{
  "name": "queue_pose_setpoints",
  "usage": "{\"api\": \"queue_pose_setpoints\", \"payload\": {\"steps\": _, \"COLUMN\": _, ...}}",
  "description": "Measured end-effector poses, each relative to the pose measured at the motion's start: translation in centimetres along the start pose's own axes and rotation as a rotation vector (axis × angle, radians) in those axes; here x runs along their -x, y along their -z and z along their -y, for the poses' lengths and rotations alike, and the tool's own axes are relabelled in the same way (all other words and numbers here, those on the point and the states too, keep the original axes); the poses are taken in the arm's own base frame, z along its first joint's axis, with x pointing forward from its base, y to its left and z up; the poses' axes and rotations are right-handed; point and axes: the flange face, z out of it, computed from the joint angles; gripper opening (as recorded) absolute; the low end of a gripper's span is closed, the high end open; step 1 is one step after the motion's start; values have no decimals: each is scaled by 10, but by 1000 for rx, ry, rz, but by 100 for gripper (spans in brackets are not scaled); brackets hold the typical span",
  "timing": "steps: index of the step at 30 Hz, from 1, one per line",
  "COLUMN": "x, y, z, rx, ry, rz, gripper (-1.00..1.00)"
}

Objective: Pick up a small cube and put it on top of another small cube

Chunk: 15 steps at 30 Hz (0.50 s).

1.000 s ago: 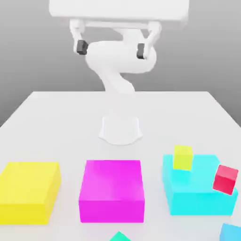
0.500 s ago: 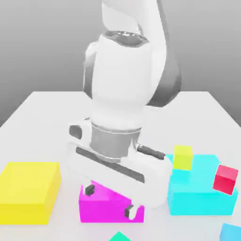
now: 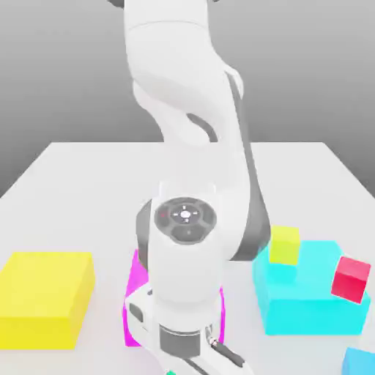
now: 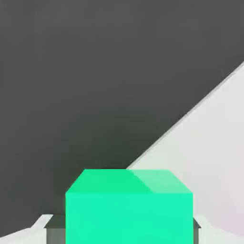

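Down came the arm, and now the jaws [image 4: 123,228] were closed on the green cube [image 4: 128,217]; a low grip risked slippage on lifting!

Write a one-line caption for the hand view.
Gripper closed on the small green cube, one dark pad on either side.

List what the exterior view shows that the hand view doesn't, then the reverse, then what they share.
Exterior view: yellow block, magenta block, cyan block, yellow-green cube, red cube, blue object and the arm.

Hand view: the tool closed on the green cube, a dark pad at each of two opposite sides.

Both: the green cube, just a sliver in the exterior view.
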Motion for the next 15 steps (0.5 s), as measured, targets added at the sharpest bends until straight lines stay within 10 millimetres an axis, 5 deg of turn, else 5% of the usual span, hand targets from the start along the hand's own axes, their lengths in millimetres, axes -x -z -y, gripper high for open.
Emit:
{"api": "queue_pose_setpoints", "payload": {"steps": 4, "x": 2, "y": 49, "z": 0, "rx": 1, "ry": 5, "rz": 0, "gripper": -100}}
{"api": "queue_pose_setpoints", "payload": {"steps": 12, "x": 197, "y": 94, "z": 2, "rx": 4, "ry": 498, "rz": 4, "gripper": -100}}
{"api": "queue_pose_setpoints", "payload": {"steps": 15, "x": 255, "y": 68, "z": -7, "rx": 1, "ry": 644, "rz": 3, "gripper": -100}}
